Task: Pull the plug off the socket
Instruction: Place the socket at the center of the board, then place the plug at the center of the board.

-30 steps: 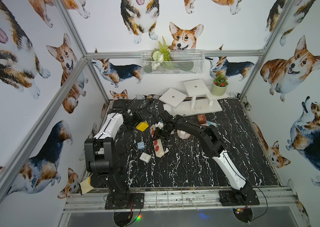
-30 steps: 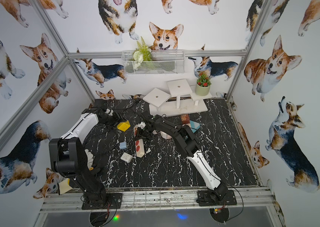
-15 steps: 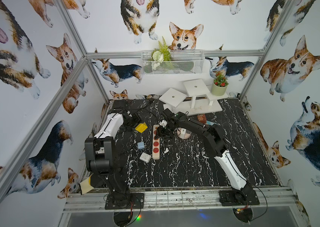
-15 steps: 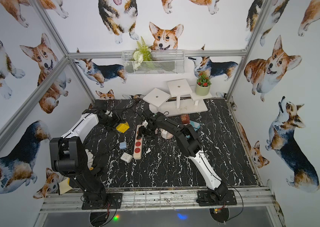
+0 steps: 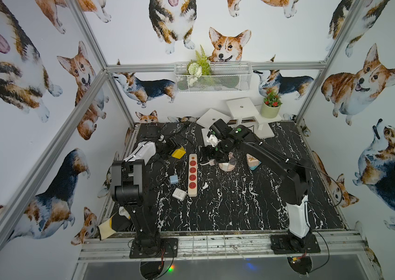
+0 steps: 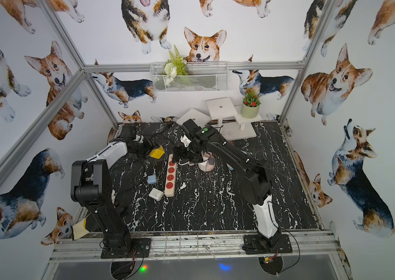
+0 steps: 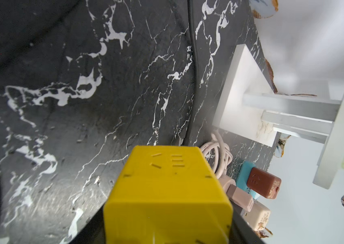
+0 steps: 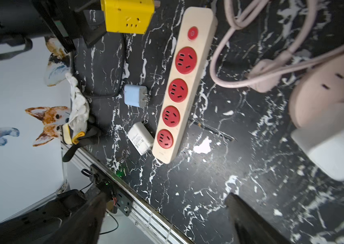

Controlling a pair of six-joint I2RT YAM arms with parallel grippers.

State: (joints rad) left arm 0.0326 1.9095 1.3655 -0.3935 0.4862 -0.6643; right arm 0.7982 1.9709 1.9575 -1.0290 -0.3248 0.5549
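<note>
The cream power strip point(image 5: 193, 174) point(image 8: 182, 84) lies flat on the black marble table, and all of its red sockets are empty. My right gripper point(image 5: 207, 157) point(image 8: 164, 217) hovers past the strip's switch end, open wide with nothing between its fingers. In the right wrist view a blurred white plug point(image 8: 331, 147) shows beside a pink round socket point(image 8: 325, 88), clear of my fingers. My left gripper point(image 5: 172, 149) is shut on a yellow cube socket point(image 5: 178, 152) point(image 7: 167, 190) point(image 8: 128, 15) at the table's back left.
A blue charger point(image 5: 174, 180) and a white charger point(image 5: 179, 194) lie just left of the strip. A pink cable point(image 8: 251, 52) loops near the round socket. White stands point(image 5: 240, 109) and a plant pot point(image 5: 270, 111) fill the back. A brown and teal block point(image 5: 253, 161) sits right.
A second ago the strip hung tilted at my right gripper; it then dropped flat onto the table. The right gripper has since opened wide. The left arm has moved slightly.
</note>
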